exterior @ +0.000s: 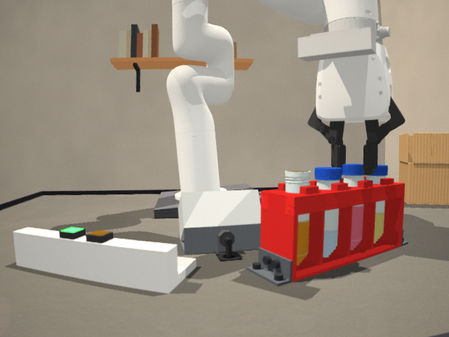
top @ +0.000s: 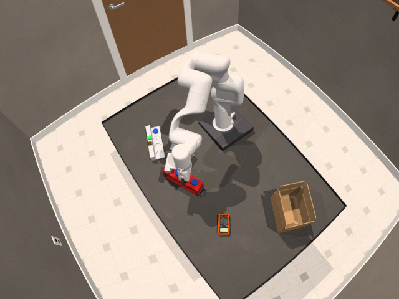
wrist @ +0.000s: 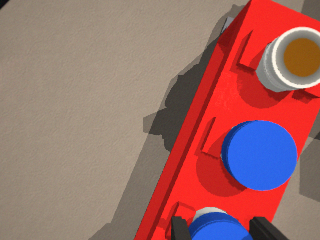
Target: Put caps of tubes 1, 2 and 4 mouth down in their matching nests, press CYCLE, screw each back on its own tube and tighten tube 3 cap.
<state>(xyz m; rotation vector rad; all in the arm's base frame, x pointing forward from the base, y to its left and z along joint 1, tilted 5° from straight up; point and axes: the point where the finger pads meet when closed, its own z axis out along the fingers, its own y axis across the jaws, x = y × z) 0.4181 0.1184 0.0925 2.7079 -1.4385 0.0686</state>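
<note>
The red decapping station point(exterior: 332, 228) holds four tubes. My gripper point(exterior: 353, 167) stands upright over it and is shut on the blue cap point(exterior: 353, 168) of the second tube from the cardboard-box end, tube 2. The cap sits on its tube and also shows in the wrist view point(wrist: 220, 227), between my fingers. The capped tube beside it point(wrist: 260, 154) and the end tube point(exterior: 379, 170) carry blue caps. The tube at the other end point(exterior: 297, 180) is open, with orange liquid point(wrist: 301, 56). One blue cap point(top: 155, 130) lies in the end nest of the white cap tray point(top: 154, 142). The green lamp point(exterior: 72, 229) is lit; the amber lamp point(exterior: 99, 234) is dark.
A white and grey housing point(exterior: 217, 221) stands between the tray and the station. A cardboard box point(top: 293, 205) and an orange multimeter point(top: 223, 223) lie on the dark mat farther off. The arm's base point(top: 225, 123) is behind the station.
</note>
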